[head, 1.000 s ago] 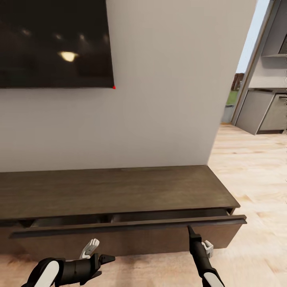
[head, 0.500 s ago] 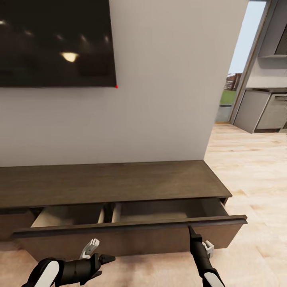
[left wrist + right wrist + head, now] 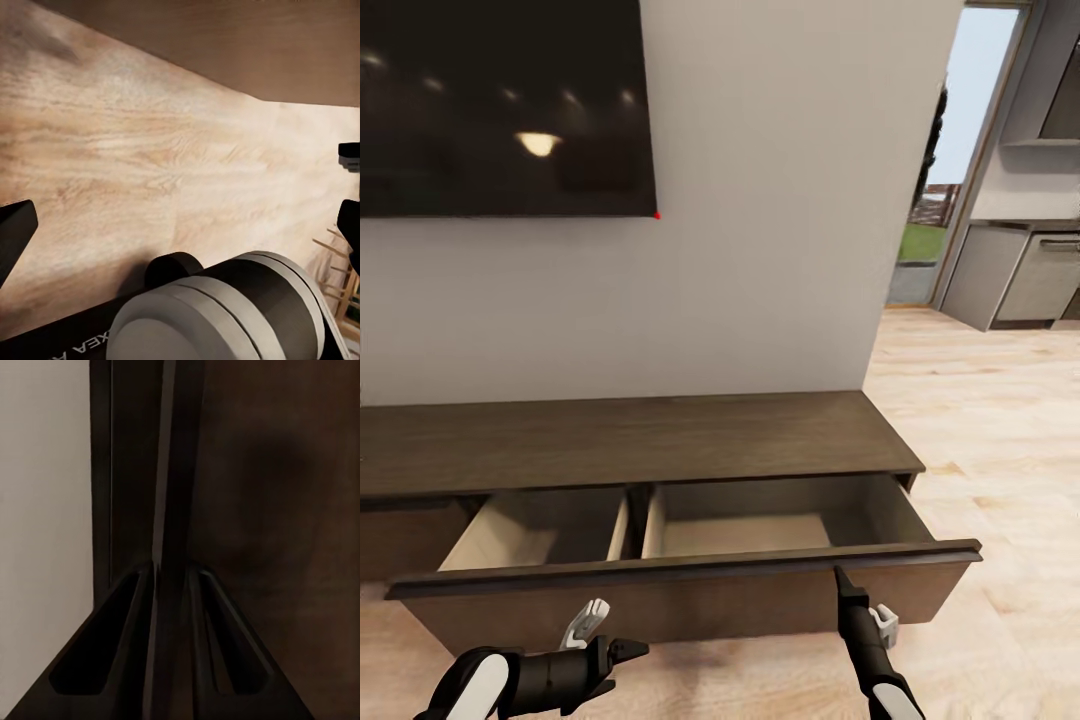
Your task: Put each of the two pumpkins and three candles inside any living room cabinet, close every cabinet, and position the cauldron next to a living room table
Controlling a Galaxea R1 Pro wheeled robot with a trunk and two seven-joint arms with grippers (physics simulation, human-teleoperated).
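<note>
Here, the right gripper (image 3: 838, 574) has its black fingers (image 3: 135, 645) clamped on the top lip of the long dark brown wood drawer front (image 3: 680, 590).

That lip runs as a thin edge between the two fingers in the right wrist view. The drawer stands pulled out of the long, low, dark brown wood cabinet (image 3: 630, 440), showing two pale wood compartments side by side behind the front. At about eight o'clock from the right gripper, the left gripper (image 3: 632, 652) hangs low over the light wood plank floor (image 3: 980, 420), its fingers spread apart, holding nothing. Toward eleven o'clock, a black wall screen (image 3: 500, 100) hangs above the cabinet. At one o'clock, grey kitchen units (image 3: 1020, 280) stand beyond the white wall.
</note>
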